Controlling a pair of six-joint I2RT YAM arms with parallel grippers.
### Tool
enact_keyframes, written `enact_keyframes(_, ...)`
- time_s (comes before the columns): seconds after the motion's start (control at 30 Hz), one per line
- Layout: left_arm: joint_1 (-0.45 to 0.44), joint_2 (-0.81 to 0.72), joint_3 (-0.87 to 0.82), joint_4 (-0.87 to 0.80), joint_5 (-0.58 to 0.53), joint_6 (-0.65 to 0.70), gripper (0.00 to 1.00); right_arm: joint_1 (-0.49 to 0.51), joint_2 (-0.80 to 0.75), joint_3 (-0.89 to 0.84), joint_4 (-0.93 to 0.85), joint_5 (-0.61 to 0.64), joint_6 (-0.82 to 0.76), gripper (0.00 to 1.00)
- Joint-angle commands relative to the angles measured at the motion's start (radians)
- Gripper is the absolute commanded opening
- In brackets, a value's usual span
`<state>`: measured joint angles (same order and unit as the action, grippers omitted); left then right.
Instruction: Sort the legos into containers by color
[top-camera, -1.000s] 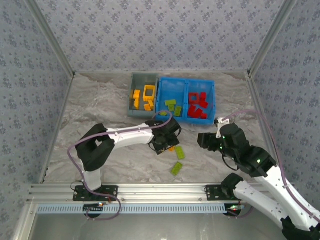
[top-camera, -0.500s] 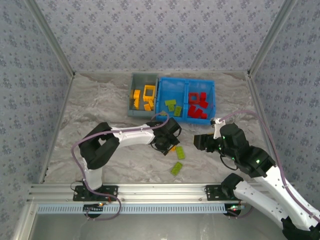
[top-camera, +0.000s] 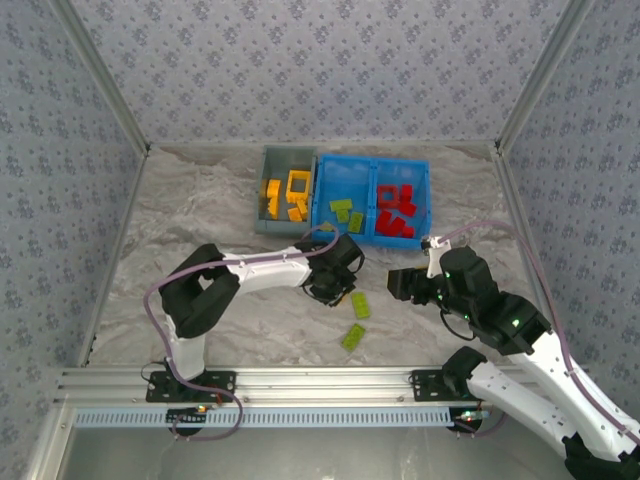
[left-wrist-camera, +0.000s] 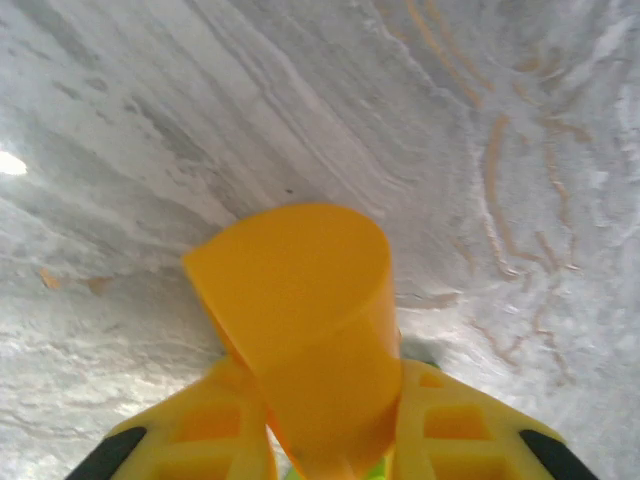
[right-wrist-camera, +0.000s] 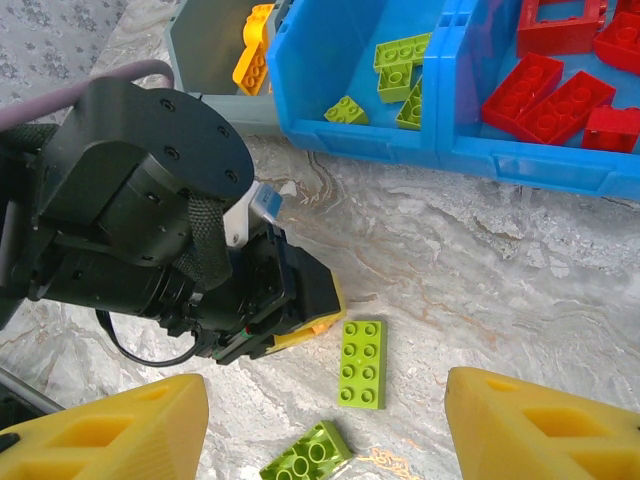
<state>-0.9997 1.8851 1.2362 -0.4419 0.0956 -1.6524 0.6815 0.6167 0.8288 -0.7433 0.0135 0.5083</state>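
Orange lego (left-wrist-camera: 300, 310) pinched in left end effector (left-wrist-camera: 325, 405): blurred, lower end cut by frame edge. Red legos (right-wrist-camera: 548, 88), grey bin (right-wrist-camera: 203, 48) cropped at top edge, right wrist view.

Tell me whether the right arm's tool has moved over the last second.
Yes, slightly. Judged against the blue bin in the top view, the right tool has slid left, toward the nearer loose green brick.
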Motion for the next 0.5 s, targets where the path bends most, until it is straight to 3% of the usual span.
enact_keyframes(0.0, 0.016, -0.029, -0.005, -0.096, -0.091, 0.044, 0.15, 0.008, 0.006, -0.006, 0.015, -0.004, -0.009, 0.66)
enact_keyframes(0.23, 0.07, -0.188, 0.04, -0.23, -0.215, 0.219, 0.11, 0.007, 0.052, 0.009, 0.053, -0.028, -0.028, 0.66)
enact_keyframes(0.47, 0.273, -0.201, 0.268, -0.445, -0.27, 0.629, 0.11, 0.054, 0.193, 0.029, 0.194, -0.049, -0.04, 0.66)
